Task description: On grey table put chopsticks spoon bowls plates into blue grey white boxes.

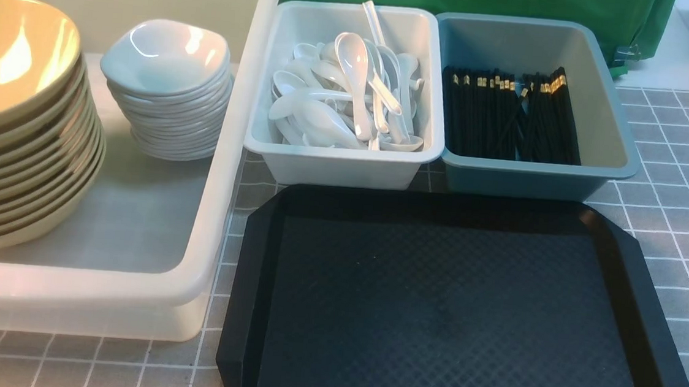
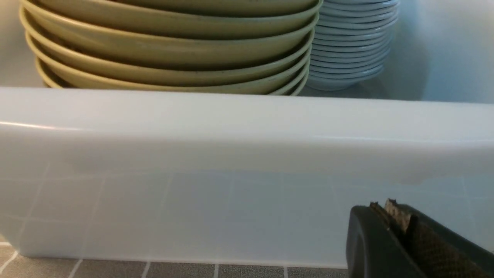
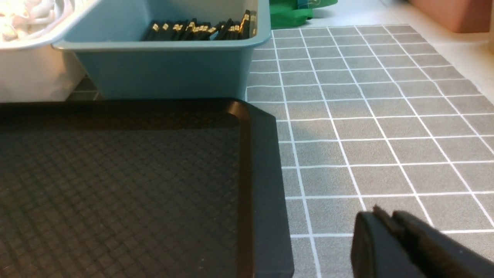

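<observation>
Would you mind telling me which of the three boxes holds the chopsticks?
The blue box, rightmost of the three, holds the black chopsticks. The grey box beside it holds white spoons; the large white box holds stacked dishes.

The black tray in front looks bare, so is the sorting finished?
Apparently yes. The black plastic tray holds nothing. Black chopsticks fill the blue box, white spoons the grey box, yellow bowls and white plates the white box. Both tools hold nothing.
</observation>
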